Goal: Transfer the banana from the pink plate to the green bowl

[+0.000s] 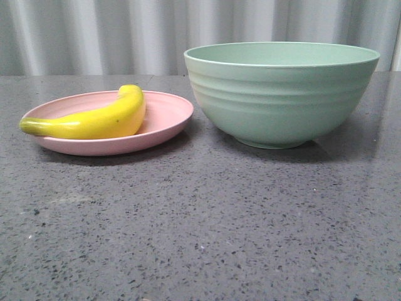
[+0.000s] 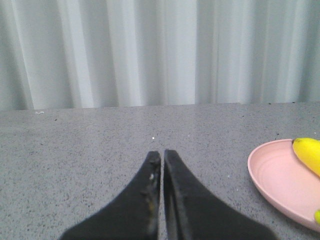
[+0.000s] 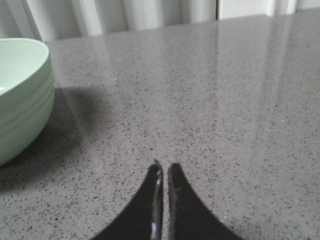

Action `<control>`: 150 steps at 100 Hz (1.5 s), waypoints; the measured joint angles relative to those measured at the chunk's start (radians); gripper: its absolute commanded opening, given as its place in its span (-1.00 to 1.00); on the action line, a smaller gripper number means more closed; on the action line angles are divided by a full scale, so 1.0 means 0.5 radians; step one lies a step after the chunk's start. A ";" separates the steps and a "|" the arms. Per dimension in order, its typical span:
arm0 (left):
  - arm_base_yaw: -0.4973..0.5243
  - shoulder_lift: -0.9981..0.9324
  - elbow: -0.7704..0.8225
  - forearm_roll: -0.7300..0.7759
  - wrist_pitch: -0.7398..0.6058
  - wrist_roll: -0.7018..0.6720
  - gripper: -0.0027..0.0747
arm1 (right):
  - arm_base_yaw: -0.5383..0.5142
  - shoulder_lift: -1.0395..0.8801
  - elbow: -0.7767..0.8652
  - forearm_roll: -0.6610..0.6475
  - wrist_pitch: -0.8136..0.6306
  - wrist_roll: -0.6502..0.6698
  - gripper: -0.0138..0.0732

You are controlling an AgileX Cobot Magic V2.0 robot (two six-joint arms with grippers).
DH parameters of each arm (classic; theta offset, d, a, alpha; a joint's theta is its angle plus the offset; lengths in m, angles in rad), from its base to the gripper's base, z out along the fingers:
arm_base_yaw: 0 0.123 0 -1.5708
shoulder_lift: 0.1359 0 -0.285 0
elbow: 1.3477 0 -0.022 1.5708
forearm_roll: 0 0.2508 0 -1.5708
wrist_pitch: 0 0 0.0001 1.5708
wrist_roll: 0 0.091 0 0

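Note:
The yellow banana [image 1: 100,118] lies on the pink plate [image 1: 166,119] at the left of the front view, its greenish stem end pointing left. The green bowl [image 1: 282,94] stands to the plate's right, upright and apart from it. Neither gripper shows in the front view. My left gripper [image 2: 162,155] is shut and empty, low over the bare table, with the pink plate [image 2: 275,175] and part of the banana [image 2: 309,152] off to one side. My right gripper [image 3: 164,167] is shut and empty over the table, apart from the green bowl [image 3: 22,95].
The grey speckled table [image 1: 200,226] carries the plate and bowl. A pale pleated curtain [image 1: 125,31] hangs behind the table's far edge.

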 measured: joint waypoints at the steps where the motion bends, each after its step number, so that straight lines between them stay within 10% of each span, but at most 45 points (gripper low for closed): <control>1: 0.000 0.010 -0.013 0.000 -0.005 0.000 -0.98 | 0.000 0.021 -0.009 0.000 0.004 0.000 -0.82; 27: 0.000 0.287 -0.149 0.000 -0.099 0.000 -0.91 | 0.023 0.206 -0.175 0.008 -0.046 0.000 -0.82; 54: 0.000 0.347 -0.150 0.000 -0.213 0.000 0.23 | 0.036 0.206 -0.164 0.008 -0.073 0.000 -0.82; 100: -0.085 0.472 -0.409 -0.098 0.016 0.000 0.20 | 0.036 0.206 -0.139 0.012 -0.084 0.000 -0.82; 150: -0.671 1.319 -1.107 -0.098 0.672 0.009 0.20 | 0.036 0.206 -0.139 0.012 -0.091 0.000 -0.82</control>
